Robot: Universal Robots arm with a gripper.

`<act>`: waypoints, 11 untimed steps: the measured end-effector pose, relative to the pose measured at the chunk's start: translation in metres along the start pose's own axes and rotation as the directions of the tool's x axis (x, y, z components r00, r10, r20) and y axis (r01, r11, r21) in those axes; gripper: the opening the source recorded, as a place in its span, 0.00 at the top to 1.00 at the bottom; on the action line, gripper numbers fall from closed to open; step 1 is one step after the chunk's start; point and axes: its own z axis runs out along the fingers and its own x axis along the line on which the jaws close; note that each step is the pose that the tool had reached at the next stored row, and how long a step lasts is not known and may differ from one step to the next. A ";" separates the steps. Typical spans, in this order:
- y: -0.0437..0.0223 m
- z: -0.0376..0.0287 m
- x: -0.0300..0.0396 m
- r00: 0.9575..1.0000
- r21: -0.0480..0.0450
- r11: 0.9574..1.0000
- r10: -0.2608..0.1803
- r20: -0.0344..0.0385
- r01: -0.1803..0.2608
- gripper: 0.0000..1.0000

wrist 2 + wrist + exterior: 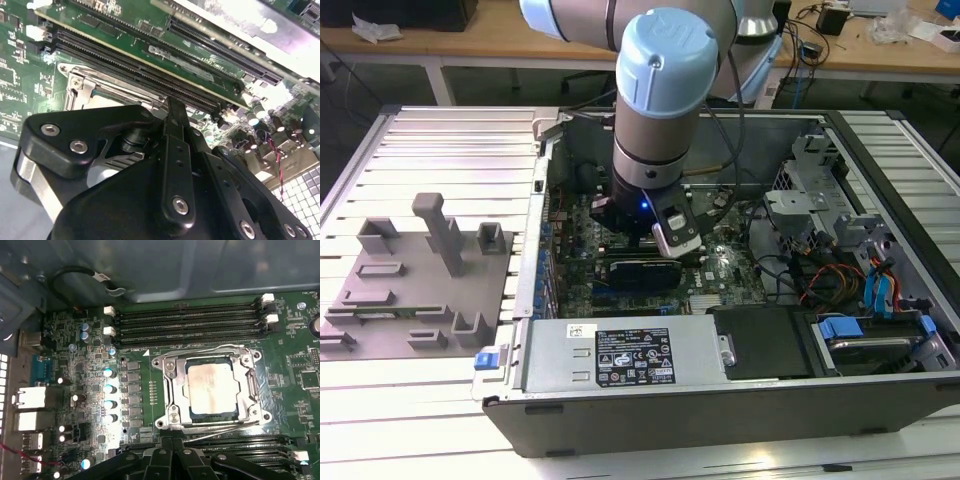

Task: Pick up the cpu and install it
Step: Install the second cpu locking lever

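First wrist view: cpu (pixel 212 388) sits in the socket (pixel 170 390); claw (pixel 172 452) fingers together, holding nothing.

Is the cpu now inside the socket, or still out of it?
Inside: in the first wrist view the cpu lies flat within the socket frame.

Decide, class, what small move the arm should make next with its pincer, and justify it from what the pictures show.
Probably raise the pincer straight up a little, clear of the green circuit board. In the first wrist view the small square silver-topped cpu already lies flat inside the square metal socket frame. The pincer sits apart from it and looks shut on nothing.
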 end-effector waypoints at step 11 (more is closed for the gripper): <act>-0.0013 0.0057 0.0003 1.000 -0.015 1.000 0.000 -0.001 0.000 0.89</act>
